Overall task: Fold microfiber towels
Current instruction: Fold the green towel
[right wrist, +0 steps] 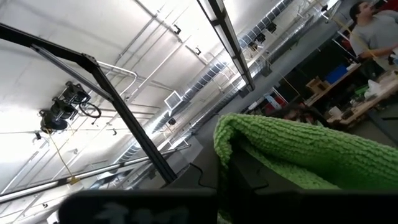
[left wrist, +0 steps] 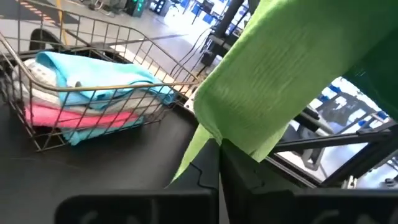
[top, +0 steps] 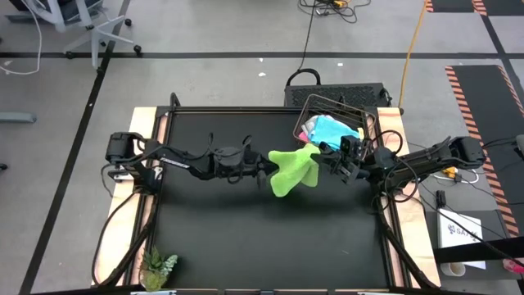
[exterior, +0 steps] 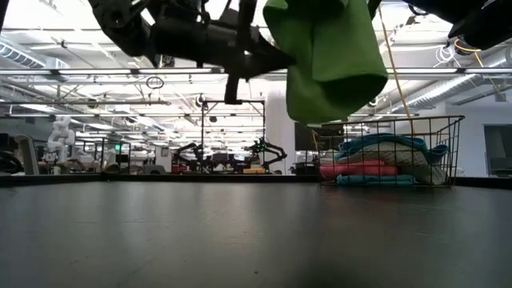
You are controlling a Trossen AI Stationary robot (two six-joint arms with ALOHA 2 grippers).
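Observation:
A lime green microfiber towel point(top: 291, 172) hangs in the air over the middle of the black table point(top: 246, 238), stretched between my two grippers. My left gripper point(top: 268, 170) is shut on its left side. My right gripper point(top: 322, 161) is shut on its right side. In the low view the towel point(exterior: 328, 60) droops in folds, well clear of the tabletop. Other towels, light blue point(left wrist: 93, 68), pink point(left wrist: 81, 116) and white-grey point(left wrist: 37, 93), lie stacked in a wire basket point(top: 337, 123) at the far right. My left gripper pinches a bunched edge of the green towel point(left wrist: 214, 135) between its two fingers, coming in level from the table's left. The towel rises away from the fingertips, lifted clear of the table. My right gripper is shut on the towel's right end point(right wrist: 233, 142), coming from the table's right and slanting upward. The cloth folds over the fingertips and hides the place of contact. That end is clear of the table.
The wire basket point(exterior: 392, 152) stands on the table's far right corner, close behind my right gripper. A small green plant point(top: 158, 266) sits at the near left corner. The black tabletop point(exterior: 240, 232) lies open below the towel. A person point(right wrist: 375, 31) shows far off in the room.

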